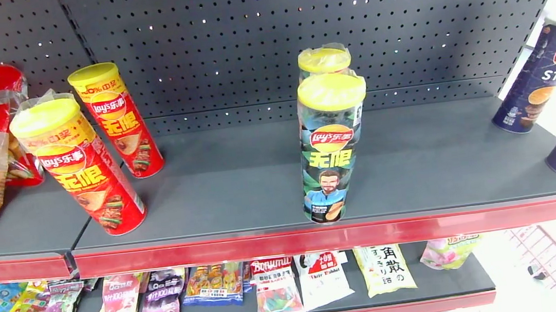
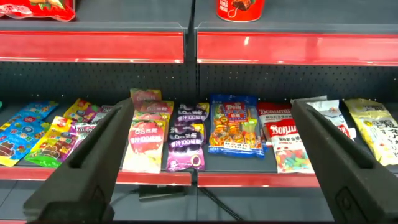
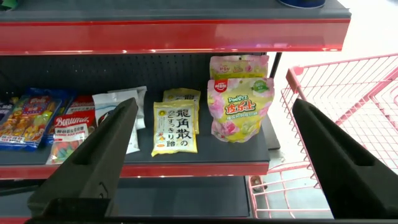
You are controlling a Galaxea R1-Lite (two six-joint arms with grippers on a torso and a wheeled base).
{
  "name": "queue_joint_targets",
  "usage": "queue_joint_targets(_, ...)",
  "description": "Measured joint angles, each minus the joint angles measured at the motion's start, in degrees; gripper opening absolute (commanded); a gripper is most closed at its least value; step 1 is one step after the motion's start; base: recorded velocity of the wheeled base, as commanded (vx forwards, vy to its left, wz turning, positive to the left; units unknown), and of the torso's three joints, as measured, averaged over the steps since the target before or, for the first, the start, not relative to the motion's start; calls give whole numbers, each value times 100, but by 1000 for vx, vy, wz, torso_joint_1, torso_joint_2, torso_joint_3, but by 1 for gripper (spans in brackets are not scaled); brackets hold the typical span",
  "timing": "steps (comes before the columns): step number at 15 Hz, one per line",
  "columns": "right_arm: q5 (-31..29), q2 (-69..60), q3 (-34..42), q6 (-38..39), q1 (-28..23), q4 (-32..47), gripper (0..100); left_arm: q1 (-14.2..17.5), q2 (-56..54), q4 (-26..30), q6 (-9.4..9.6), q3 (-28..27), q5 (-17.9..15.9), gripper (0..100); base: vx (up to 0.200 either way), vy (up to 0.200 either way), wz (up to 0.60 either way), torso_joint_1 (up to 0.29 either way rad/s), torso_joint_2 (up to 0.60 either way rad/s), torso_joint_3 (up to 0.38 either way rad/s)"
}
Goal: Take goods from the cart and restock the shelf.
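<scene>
**Cart is on the right, both claws empty**

The left claw [image 2: 211, 107] and the right claw [image 3: 214, 107] are wide open and hold nothing. The pink cart [image 3: 336, 99] stands beside the shelf [image 1: 239, 180], nearer the right claw; its goods are hidden. On the shelf stand two red cans [image 1: 87, 165], two green cans [image 1: 329, 150] and two navy cans [image 1: 533, 80].

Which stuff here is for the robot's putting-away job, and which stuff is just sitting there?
For the job: the pink cart, the top shelf, the left claw and the right claw, both open and empty.

Just sitting there: red chip cans, middle cans, dark blue cans, candy bags on the lower shelf.
</scene>
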Motion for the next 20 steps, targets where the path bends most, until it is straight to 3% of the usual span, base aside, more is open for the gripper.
queue_joint_targets(20,-6,0,0,129,0,-5,100,0,-2,0,2,0,0,100,0,0,0,0,0,0)
